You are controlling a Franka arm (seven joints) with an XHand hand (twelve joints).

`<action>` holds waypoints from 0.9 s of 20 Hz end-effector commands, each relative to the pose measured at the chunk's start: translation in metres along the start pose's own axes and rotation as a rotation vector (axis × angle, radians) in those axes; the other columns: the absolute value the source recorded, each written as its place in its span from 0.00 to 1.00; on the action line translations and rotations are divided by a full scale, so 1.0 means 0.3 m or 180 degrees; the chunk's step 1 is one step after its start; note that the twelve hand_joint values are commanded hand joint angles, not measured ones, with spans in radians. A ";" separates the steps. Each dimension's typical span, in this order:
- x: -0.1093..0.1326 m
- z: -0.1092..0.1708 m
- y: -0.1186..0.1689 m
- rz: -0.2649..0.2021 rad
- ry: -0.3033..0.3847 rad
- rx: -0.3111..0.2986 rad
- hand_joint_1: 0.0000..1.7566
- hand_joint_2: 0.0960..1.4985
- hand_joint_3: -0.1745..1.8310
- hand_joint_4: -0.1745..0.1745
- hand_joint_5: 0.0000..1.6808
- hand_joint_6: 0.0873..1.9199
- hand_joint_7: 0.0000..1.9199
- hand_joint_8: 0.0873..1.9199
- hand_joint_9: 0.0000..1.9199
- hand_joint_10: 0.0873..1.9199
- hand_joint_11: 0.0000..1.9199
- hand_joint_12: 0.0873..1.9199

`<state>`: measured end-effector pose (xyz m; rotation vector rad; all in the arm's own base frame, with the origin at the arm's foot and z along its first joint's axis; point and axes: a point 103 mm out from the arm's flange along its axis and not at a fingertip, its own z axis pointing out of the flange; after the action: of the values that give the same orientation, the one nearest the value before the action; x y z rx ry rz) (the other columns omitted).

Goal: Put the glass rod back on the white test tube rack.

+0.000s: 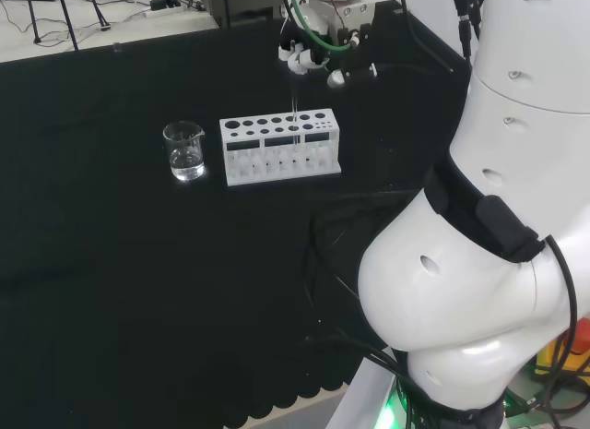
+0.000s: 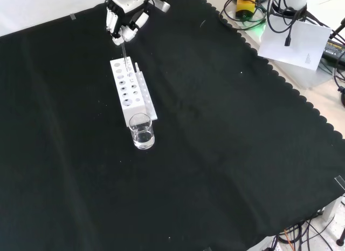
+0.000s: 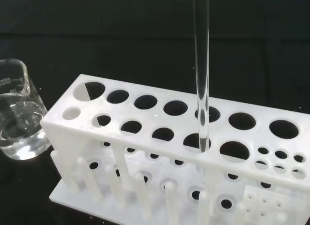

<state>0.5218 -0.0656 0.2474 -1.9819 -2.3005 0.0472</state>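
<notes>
Already the glass rod [image 3: 201,65] stands upright with its lower end through a top hole of the white test tube rack [image 3: 160,138], pinched by the hand [image 2: 126,21] above. Lowering and release seem all that remains. A glass beaker [image 1: 184,150] of clear liquid stands just beside the rack's end, not obstructing.
</notes>
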 end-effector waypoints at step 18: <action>-0.004 0.050 0.021 -0.0004 0.0094 0.0130 0.79 0.74 0.09 0.00 0.51 0.38 0.44 0.64 0.53 0.66 0.81 0.32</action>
<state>0.5267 -0.0662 0.2310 -1.9594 -2.2796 0.0949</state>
